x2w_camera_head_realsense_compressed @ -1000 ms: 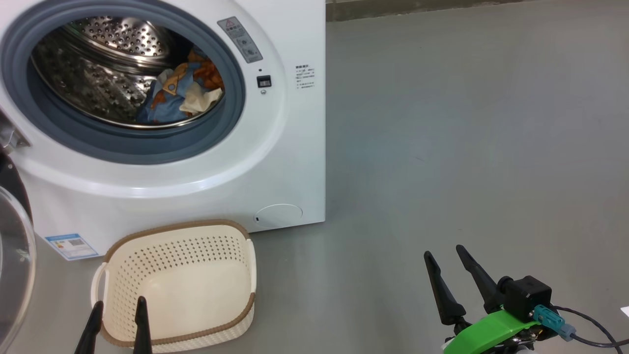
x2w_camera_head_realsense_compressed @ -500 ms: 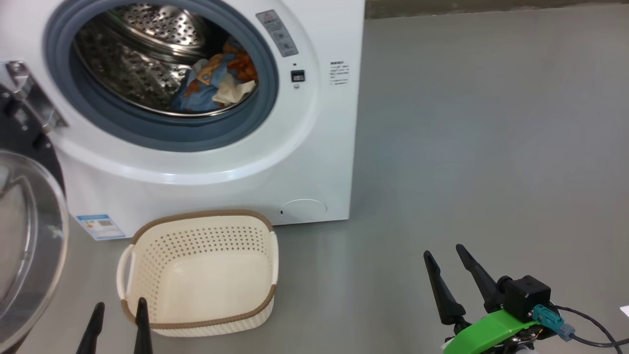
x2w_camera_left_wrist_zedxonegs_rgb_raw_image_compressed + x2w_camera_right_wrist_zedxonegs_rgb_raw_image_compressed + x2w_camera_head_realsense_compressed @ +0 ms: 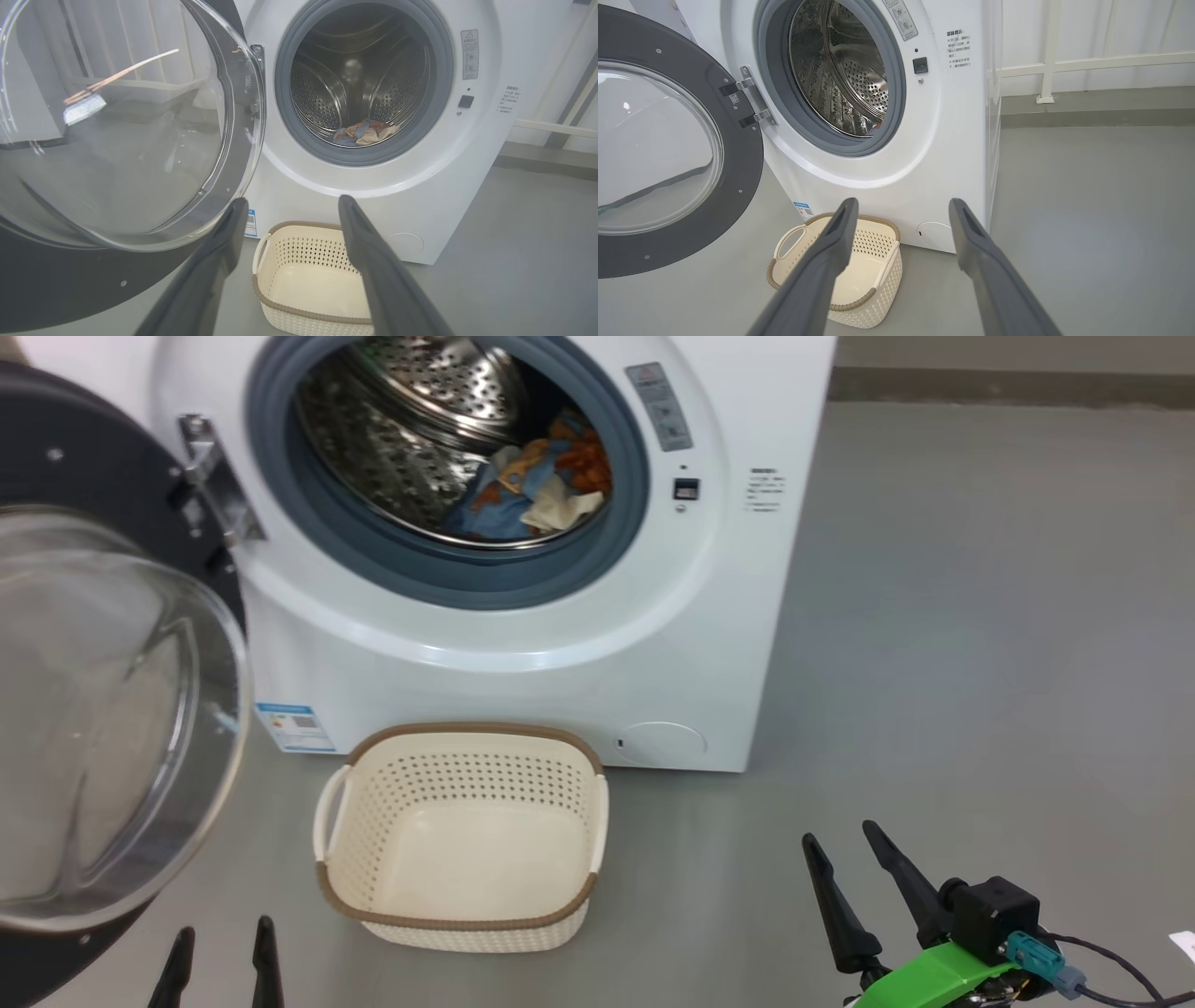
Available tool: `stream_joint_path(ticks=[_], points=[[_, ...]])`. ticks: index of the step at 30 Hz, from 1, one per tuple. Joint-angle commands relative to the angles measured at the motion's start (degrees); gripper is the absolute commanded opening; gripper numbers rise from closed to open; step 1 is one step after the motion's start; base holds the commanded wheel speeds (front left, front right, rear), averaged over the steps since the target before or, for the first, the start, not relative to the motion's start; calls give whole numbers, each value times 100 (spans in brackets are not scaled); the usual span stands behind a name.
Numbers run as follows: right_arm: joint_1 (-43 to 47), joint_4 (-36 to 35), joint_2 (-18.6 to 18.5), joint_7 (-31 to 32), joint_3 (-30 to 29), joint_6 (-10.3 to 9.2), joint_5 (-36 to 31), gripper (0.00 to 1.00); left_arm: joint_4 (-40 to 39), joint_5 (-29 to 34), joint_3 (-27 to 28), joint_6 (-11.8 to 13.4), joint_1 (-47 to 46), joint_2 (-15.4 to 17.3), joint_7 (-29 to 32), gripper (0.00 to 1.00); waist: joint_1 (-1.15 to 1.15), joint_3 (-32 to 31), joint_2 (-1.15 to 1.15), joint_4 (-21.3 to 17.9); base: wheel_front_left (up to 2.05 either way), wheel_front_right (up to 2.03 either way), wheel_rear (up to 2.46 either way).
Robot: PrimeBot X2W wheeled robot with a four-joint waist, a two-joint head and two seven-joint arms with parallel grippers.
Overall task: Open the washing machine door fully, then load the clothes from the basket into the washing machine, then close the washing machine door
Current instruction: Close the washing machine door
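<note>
Left gripper (image 3: 222, 931): nearest you, low at your left. Both dark fingers are spread apart w/ nothing between them.
Right gripper (image 3: 838, 835): low at your right over bare grey floor (image 3: 980, 663). Fingers are likewise parted, gripping nothing.
Basket (image 3: 476, 775): cream, on the floor just ahead, between the two grippers and closer to the left one. Nothing lies inside it. It sits just in front of the machine's base; can't tell if they touch.
Washing machine door (image 3: 103, 709): swung wide out to your left, glass bowl bulging toward you, black rim around it. It hangs from a metal hinge (image 3: 210, 490) at the left edge of the opening.
Washing machine (image 3: 523, 681): white box behind the basket, mouth uncovered.
Clothes (image 3: 532, 495): blue, orange and cream bundle low in the steel drum (image 3: 411, 439), toward its right side.
Step, as I judge it: loading looks done — closing the door remains.
Key relation: the door lies ahead and left of your left fingers, so the left arm is much nearer. The hinge is on the far side, so the door must swing rightward. The basket sits near that path — can't tell if the rim clears it.
</note>
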Motion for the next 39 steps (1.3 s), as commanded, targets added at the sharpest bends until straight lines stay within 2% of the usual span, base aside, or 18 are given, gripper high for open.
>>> stream_joint_path(ticks=[1, 11, 24, 39], points=[[-35, -112, 18, -28, 161, 9, -7, 100, -99, -33, 209, -36, -35, 56, -32, 100, 0, -148, 0, 271, 0, 0, 0], [70, -99, 18, -28, 228, 9, 20, 100, 35, -55, 237, -66, 88, 56, -32, 100, 0, -232, 0, 872, 0, 0, 0], [108, -67, 18, -28, 227, 9, 8, 100, 120, -150, 213, 33, 204, 56, -32, 100, 0, -326, 0, 1651, 0, 0, 0], [-160, 28, 18, -28, 447, 9, -38, 100, 3, -363, 353, 191, 277, 56, -32, 100, 0, -130, 0, 1810, 0, 0, 0]])
